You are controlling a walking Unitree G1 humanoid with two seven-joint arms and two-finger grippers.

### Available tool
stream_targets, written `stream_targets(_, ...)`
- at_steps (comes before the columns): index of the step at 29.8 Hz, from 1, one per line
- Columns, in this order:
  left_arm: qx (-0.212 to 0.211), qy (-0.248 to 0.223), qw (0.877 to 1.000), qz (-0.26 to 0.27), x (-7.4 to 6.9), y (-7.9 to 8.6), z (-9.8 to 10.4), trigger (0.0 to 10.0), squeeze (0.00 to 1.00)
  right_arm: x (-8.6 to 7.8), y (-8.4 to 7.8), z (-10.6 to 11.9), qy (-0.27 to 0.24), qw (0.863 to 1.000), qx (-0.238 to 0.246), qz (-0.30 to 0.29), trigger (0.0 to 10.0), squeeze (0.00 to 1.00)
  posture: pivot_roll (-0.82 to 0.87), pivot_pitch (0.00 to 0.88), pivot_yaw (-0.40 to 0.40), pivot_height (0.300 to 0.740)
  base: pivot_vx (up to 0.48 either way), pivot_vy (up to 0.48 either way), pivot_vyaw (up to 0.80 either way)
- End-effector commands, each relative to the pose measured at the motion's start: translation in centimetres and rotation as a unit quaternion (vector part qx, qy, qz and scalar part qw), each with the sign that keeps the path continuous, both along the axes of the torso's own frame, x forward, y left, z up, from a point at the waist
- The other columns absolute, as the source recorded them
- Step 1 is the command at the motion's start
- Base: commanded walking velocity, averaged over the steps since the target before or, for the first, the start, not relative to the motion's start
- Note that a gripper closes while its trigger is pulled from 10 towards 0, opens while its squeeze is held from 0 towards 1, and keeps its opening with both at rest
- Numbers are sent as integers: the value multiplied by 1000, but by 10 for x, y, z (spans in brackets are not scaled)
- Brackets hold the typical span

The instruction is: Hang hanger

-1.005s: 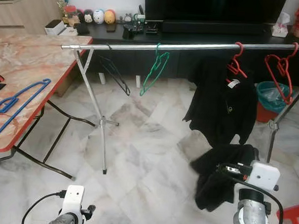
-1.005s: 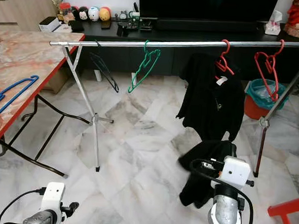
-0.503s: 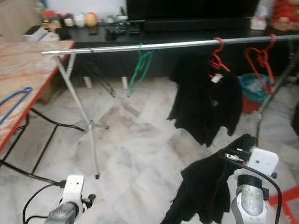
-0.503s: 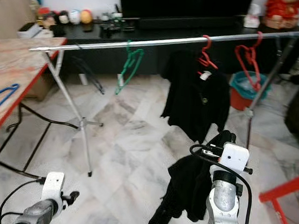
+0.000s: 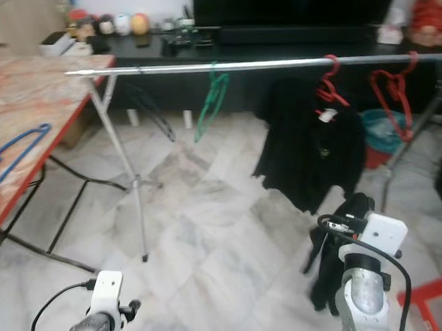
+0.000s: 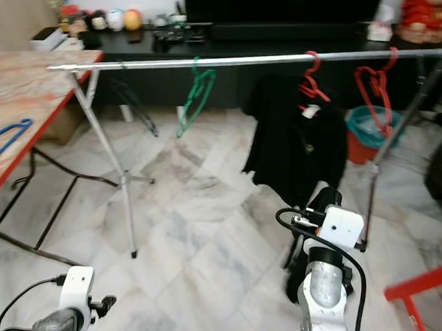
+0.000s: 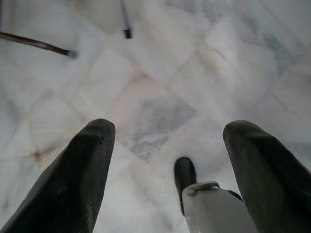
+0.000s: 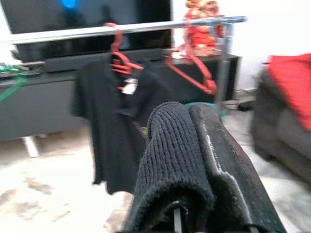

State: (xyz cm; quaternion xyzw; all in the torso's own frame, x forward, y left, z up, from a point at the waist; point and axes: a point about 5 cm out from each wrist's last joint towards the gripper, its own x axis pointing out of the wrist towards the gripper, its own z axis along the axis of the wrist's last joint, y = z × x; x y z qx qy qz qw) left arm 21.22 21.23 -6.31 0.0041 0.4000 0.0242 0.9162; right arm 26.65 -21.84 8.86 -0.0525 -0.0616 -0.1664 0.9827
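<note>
My right gripper [image 5: 344, 219] is held low in front of me, shut on a black garment [image 5: 325, 271] that hangs down beside the arm. In the right wrist view the knitted black fabric [image 8: 170, 160] drapes over the fingers. A silver rail [image 5: 250, 64] runs across ahead. On it hang a green hanger [image 5: 210, 97], a red hanger [image 5: 329, 80] carrying a black shirt [image 5: 308, 156], and a bare red hanger [image 5: 391, 86]. A blue hanger [image 5: 15, 157] lies on the marble table [image 5: 31, 86]. My left gripper [image 7: 170, 131] hangs open above the floor.
The rail's tripod leg [image 5: 130, 182] stands left of centre, next to the folding table's black legs [image 5: 60, 216]. Behind the rail is a black TV console [image 5: 236, 43] with small figures. A teal bin [image 5: 379, 126] sits at the right, and a red frame [image 5: 430, 298] at my near right.
The camera has shifted, so the whole scene slid. The black garment, spread wide below my right gripper half a second ago, now hangs as a narrow bundle close to the arm.
</note>
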Motion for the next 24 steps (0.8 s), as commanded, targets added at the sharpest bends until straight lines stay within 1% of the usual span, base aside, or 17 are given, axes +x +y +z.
stream_targets(1,3,5,1000,-4,-5,2,-2,10000,0,0,1,10,-18,1000,-8,5,10000,0,-26,0,72,740,0,0,0)
stream_targets(8,-2,13,1000,-2,-13,1,-7,10000,0,-4,2,12,-13,1000,-11,12,10000,0,-35,0,60,740,0,0,0)
stream_targets(11,-4,15,1000,2,-17,2,-9,10000,0,-6,3,13,-11,1000,-12,17,10000,0,-45,0,54,740,262,0,0)
stream_targets(15,-5,12,1000,2,-18,-1,-10,10000,0,-9,5,13,-8,1000,-11,24,10000,0,-42,0,44,740,295,0,0)
stream_targets(20,-7,10,1000,5,-19,-1,-10,10000,0,-7,5,13,-3,1000,-13,26,10000,0,-39,0,40,740,296,0,0)
stream_targets(24,-8,5,1000,3,-18,-2,-9,10000,0,-4,7,17,-3,999,-13,30,10000,0,-38,0,39,740,293,0,0)
